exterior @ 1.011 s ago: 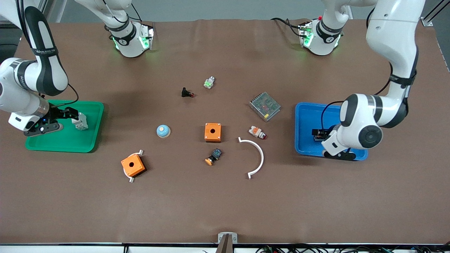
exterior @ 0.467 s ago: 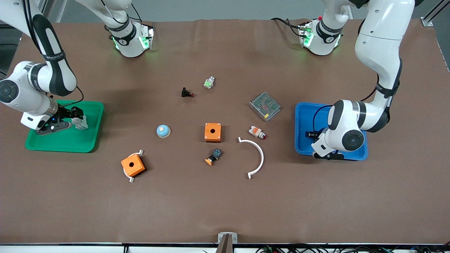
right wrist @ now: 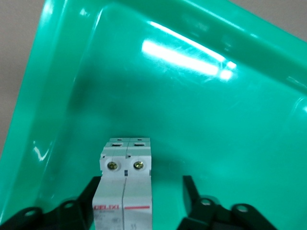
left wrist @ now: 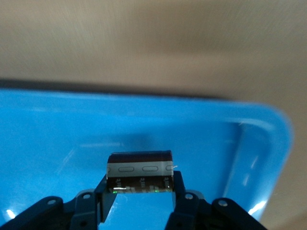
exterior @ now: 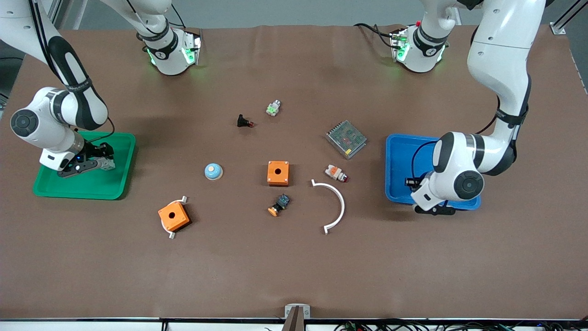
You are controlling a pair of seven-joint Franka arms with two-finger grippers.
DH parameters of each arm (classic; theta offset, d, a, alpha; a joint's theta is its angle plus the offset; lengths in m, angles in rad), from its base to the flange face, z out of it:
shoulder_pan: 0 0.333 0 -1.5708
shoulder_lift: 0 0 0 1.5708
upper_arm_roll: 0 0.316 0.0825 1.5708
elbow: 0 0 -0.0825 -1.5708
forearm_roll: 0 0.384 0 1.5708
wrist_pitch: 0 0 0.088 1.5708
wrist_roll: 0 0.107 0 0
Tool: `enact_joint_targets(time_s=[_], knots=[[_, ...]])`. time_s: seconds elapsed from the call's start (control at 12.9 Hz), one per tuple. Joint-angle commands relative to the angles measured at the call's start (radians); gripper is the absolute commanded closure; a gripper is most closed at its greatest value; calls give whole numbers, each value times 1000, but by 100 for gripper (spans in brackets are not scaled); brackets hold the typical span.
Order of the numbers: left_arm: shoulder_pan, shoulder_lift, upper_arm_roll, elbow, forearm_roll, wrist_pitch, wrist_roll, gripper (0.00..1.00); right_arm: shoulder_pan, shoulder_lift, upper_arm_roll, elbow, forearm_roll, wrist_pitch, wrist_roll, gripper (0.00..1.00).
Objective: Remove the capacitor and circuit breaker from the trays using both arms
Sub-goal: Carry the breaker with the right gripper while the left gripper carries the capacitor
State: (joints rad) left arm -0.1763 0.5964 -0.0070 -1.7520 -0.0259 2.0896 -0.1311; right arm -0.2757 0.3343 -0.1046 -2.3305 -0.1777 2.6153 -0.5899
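The white-grey breaker (right wrist: 123, 187) stands on the floor of the green tray (right wrist: 216, 120) between the fingers of my right gripper (right wrist: 141, 187). One finger is against it and the other stands apart with a gap, so that gripper is open. In the front view the right gripper (exterior: 102, 159) and the breaker (exterior: 107, 162) are in the green tray (exterior: 82, 188). My left gripper (left wrist: 139, 191) is shut on the dark capacitor (left wrist: 139, 171) just above the blue tray (left wrist: 57, 124). In the front view the left gripper (exterior: 410, 182) is over the blue tray (exterior: 399, 151), mostly hidden by the arm.
Between the trays lie two orange boxes (exterior: 278, 173) (exterior: 173, 216), a blue dome (exterior: 213, 171), a white curved strip (exterior: 335, 207), a metal mesh box (exterior: 346, 139), a black-and-blue button (exterior: 279, 205), a white-and-orange part (exterior: 336, 173), a black part (exterior: 244, 122) and a green-white part (exterior: 273, 108).
My right gripper has sunk lower into the green tray with the breaker. My left gripper has shifted with the capacitor toward the blue tray's edge nearer the front camera.
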Motion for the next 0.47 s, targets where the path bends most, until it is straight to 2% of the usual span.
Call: enact_joint_targets(time_s=[0.0, 0.08, 0.23, 0.39], knots=[[-54, 9, -8, 130, -60, -52, -164, 95, -17, -9, 14, -12, -20, 16, -7, 94], [-83, 37, -8, 188, -101, -52, -227, 94, -14, -12, 16, -7, -20, 11, -5, 99], [-167, 101, -7, 281, -155, -49, -396, 94, -7, -41, 20, 8, -20, -18, 5, 100], [-227, 157, -7, 353, -160, -17, -565, 94, 25, -86, 49, 86, -8, -184, 30, 100]])
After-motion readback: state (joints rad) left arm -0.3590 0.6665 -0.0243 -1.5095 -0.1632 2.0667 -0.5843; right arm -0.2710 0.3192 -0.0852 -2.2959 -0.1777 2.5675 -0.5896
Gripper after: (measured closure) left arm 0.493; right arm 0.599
